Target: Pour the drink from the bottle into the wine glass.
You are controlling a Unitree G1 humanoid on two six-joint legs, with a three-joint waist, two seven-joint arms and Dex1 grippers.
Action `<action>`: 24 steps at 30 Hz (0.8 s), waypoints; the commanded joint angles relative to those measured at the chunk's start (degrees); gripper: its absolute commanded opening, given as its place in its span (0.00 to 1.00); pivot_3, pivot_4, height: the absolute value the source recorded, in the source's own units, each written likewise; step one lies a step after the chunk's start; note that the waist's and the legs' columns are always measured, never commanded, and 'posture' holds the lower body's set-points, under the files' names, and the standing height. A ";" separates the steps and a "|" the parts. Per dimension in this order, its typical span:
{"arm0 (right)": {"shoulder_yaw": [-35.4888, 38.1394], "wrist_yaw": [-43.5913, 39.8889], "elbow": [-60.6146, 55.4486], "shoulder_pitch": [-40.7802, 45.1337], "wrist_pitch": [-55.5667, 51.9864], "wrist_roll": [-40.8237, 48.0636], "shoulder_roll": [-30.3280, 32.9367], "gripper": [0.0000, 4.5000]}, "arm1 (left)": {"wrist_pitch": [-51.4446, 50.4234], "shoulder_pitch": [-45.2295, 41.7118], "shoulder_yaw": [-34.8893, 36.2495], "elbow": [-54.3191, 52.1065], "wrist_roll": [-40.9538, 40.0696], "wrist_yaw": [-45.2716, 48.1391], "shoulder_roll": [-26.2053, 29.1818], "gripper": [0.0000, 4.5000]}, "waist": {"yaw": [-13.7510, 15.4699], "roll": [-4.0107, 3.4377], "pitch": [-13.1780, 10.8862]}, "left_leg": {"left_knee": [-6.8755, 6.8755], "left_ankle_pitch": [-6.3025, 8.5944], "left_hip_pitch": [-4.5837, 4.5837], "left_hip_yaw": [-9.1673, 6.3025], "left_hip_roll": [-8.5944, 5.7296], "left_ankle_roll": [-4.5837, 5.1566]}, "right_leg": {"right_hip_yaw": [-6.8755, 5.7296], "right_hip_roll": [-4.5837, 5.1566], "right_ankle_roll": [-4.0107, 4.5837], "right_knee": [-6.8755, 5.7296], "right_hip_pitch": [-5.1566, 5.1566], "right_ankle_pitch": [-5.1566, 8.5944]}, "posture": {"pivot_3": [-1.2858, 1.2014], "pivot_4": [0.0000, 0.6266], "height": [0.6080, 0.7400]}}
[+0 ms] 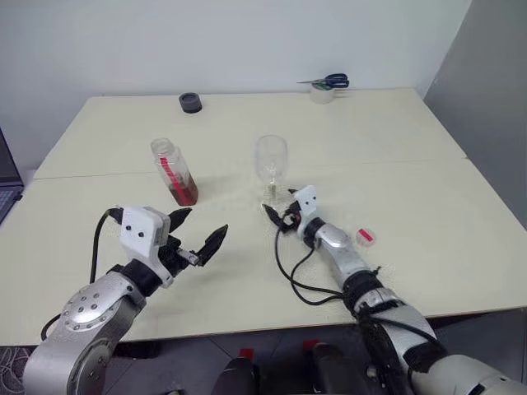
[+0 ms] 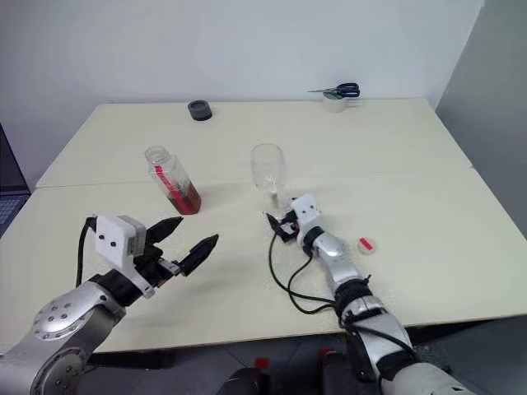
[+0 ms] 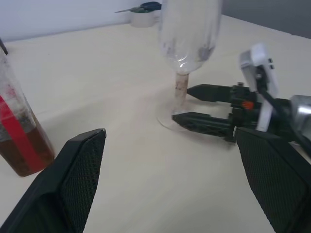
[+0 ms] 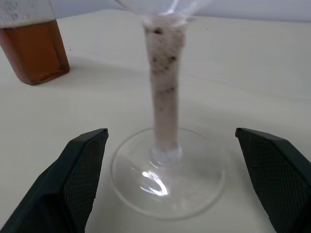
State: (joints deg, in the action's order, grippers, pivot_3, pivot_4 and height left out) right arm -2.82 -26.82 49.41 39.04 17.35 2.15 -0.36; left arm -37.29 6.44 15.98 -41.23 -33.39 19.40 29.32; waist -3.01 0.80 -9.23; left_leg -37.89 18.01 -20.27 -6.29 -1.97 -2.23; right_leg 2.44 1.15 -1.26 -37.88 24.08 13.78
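The right claw (image 1: 276, 216) is spread wide at the wine glass's (image 1: 271, 164) foot, gripping nothing. The left claw (image 1: 200, 232) hovers spread, near the bottle (image 1: 174, 171) standing left on the desk (image 1: 395, 156).

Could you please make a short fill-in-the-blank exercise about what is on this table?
1. The bottle stands with its cap ____.
2. The right tool has its fingers open on either side of the glass's ____.
3. The scissors lie on a roll of ____.
4. The bowl of the glass is ____.

Missing words: off; stem; tape; empty
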 commanded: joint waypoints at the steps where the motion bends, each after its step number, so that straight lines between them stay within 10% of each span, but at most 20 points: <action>1: 1.39 -4.83 -16.49 -4.76 -8.89 5.37 3.27 0.99 | 1.25 0.25 -0.32 0.32 1.91 -2.58 -1.85 1.00 | 0.05 0.01 0.00 | -0.01 0.00 -0.03 0.01 0.01 -0.01 | 0.00 0.00 0.00 0.01 0.02 0.00 | 0.52 0.24 1.00; 13: 0.10 -22.77 -71.92 -16.09 -48.07 29.38 27.55 0.99 | 6.53 -4.83 2.59 11.92 10.58 -9.65 -6.26 1.00 | 0.89 -0.03 -0.02 | -0.02 0.11 -0.05 -0.09 0.08 0.17 | -0.13 -0.06 -0.02 0.03 0.00 0.02 | 0.52 0.24 1.00; 24: 3.24 -20.08 -81.34 -12.47 -60.12 42.86 32.80 0.99 | 11.51 -12.77 0.66 21.24 15.16 -10.69 -8.19 1.00 | 1.50 0.11 -0.05 | -0.07 0.03 -0.11 -0.09 0.04 0.03 | -0.15 0.01 -0.04 0.15 -0.02 0.00 | 0.52 0.24 1.00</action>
State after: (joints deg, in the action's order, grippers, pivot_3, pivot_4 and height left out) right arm -1.36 -48.21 -30.08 25.48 -42.31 43.07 32.60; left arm -27.45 -5.55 16.87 -20.30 -19.15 9.01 21.18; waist -1.51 0.92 -9.27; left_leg -37.96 18.02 -20.39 -6.38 -1.94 -2.23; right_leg 2.29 1.17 -1.30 -37.73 24.07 13.78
